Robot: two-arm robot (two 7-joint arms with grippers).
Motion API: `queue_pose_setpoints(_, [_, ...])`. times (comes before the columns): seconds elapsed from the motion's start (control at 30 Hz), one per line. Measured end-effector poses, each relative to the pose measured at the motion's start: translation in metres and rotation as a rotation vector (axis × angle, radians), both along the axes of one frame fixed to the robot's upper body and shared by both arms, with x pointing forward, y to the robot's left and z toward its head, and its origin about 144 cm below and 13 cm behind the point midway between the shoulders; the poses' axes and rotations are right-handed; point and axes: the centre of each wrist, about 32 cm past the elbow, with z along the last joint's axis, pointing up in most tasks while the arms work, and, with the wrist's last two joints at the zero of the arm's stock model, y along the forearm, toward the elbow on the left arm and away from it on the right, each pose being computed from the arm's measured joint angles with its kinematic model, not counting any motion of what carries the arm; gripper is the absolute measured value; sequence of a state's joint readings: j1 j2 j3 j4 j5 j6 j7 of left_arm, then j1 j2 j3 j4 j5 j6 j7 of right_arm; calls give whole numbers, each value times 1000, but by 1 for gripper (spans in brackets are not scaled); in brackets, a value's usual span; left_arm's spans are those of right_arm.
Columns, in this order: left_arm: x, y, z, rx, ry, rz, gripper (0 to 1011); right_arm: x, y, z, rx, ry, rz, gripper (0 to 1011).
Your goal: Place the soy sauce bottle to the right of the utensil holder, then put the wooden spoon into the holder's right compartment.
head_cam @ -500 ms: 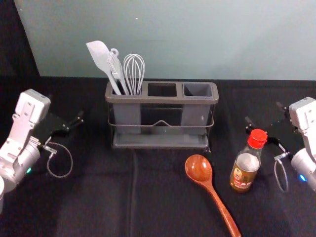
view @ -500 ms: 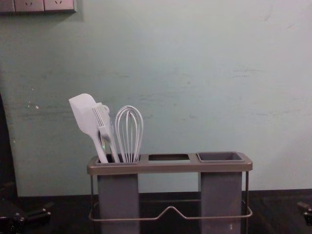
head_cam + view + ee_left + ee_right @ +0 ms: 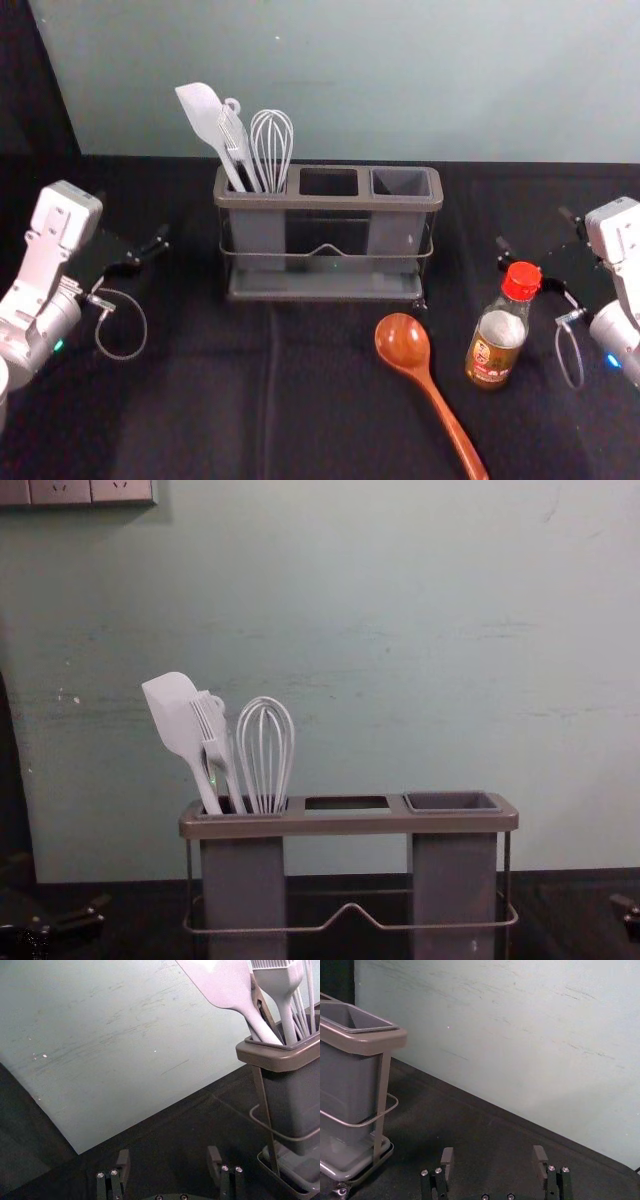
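Just beside the right gripper (image 3: 535, 230), we see a glossy, see-through bottle (image 3: 508, 304) with a smooth plastic cap (image 3: 522, 281). Between the bottle and the left gripper (image 3: 132, 218), we find a glossy wooden spoon (image 3: 403, 342) and a smooth plastic holder (image 3: 330, 202) with metal wire (image 3: 250, 931), over matt, creased cloth (image 3: 200, 400).

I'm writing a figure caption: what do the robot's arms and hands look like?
The left arm is white with a green light, the right arm white with a blue light. Each has a thin cable loop. The left hand and right hand are black, two-fingered, with silvery screws.
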State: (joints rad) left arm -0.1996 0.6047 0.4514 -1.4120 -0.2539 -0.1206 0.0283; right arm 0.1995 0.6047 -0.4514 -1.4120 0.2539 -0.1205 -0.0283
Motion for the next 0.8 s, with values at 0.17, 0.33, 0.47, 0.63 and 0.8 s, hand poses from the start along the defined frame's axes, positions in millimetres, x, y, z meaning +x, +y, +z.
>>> queue_pose_setpoints(0.17, [0, 0, 0, 0, 0, 0, 1005, 0, 0, 0, 0, 0, 0, 1003])
queue_pose_setpoints(0.33, [0, 0, 0, 0, 0, 0, 1005, 0, 0, 0, 0, 0, 0, 1003])
queue_pose_setpoints(0.47, [0, 0, 0, 0, 0, 0, 1005, 0, 0, 0, 0, 0, 0, 1003])
queue_pose_setpoints(0.63, [0, 0, 0, 0, 0, 0, 1005, 0, 0, 0, 0, 0, 0, 1003])
queue_pose_setpoints(0.8, [0, 0, 0, 0, 0, 0, 1005, 0, 0, 0, 0, 0, 0, 1003])
